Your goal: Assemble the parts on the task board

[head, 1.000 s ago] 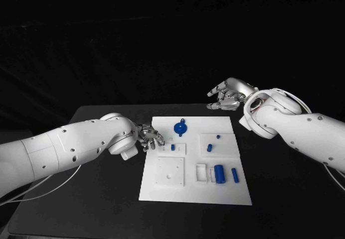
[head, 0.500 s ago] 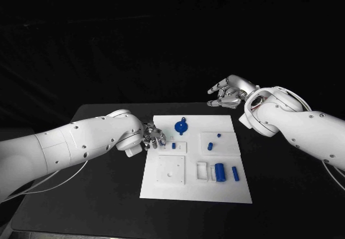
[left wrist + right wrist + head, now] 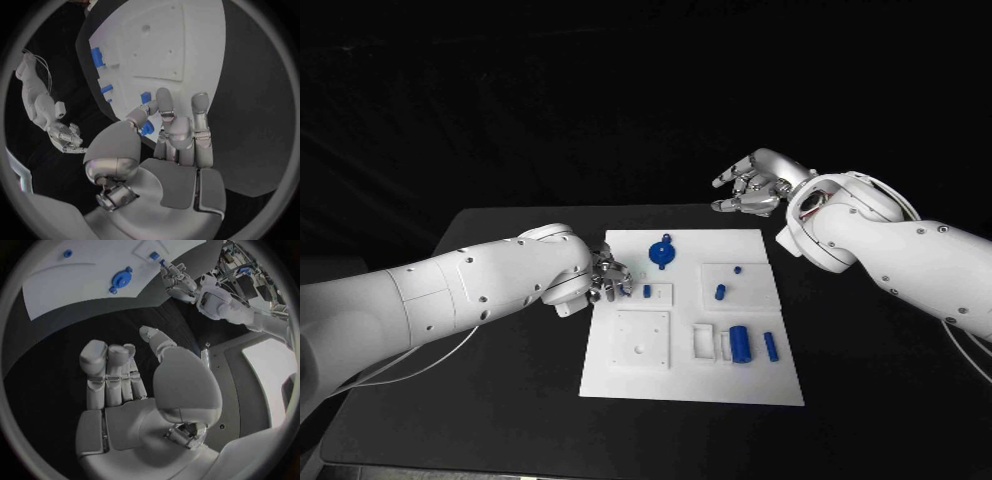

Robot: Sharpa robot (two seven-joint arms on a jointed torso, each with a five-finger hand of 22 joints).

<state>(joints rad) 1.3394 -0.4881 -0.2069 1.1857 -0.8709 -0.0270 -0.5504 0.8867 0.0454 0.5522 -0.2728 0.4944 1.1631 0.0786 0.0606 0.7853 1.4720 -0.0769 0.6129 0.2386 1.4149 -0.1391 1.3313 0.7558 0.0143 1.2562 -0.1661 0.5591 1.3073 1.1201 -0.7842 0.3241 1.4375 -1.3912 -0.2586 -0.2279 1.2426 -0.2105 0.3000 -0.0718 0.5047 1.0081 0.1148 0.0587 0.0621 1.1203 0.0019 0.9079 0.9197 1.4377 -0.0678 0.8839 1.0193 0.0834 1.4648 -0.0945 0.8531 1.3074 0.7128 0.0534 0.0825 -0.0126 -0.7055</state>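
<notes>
While the white rectangular task board (image 3: 692, 330) lies flat at the middle of the black table (image 3: 488, 400), the nearest parts are seen toward its 5 o'clock corner: a thick blue cylinder (image 3: 740, 345) and a slimmer blue pin (image 3: 770, 347), laid side by side next to a small white bracket (image 3: 705, 343). A square white plate (image 3: 643, 342) is set at about 7 o'clock on the board. Farther up, a short blue peg (image 3: 648, 292) is stood in a recess near 10 o'clock, and another small blue peg (image 3: 720, 294) is placed near 2 o'clock. At 12 o'clock a round blue disc with small lugs (image 3: 662, 257) is found.

The left hand (image 3: 606, 278) is held at the board's 9 o'clock edge, just beside the short blue peg; its fingers are closed on another small blue piece, seen between the thumb and fingers. The right hand (image 3: 754, 190) is raised beyond the far edge, fingers bent inward and empty.

The pegs are judged light, rigid and smooth, so they could slip or topple; a pinch across the upper sides of the peg is advised.
</notes>
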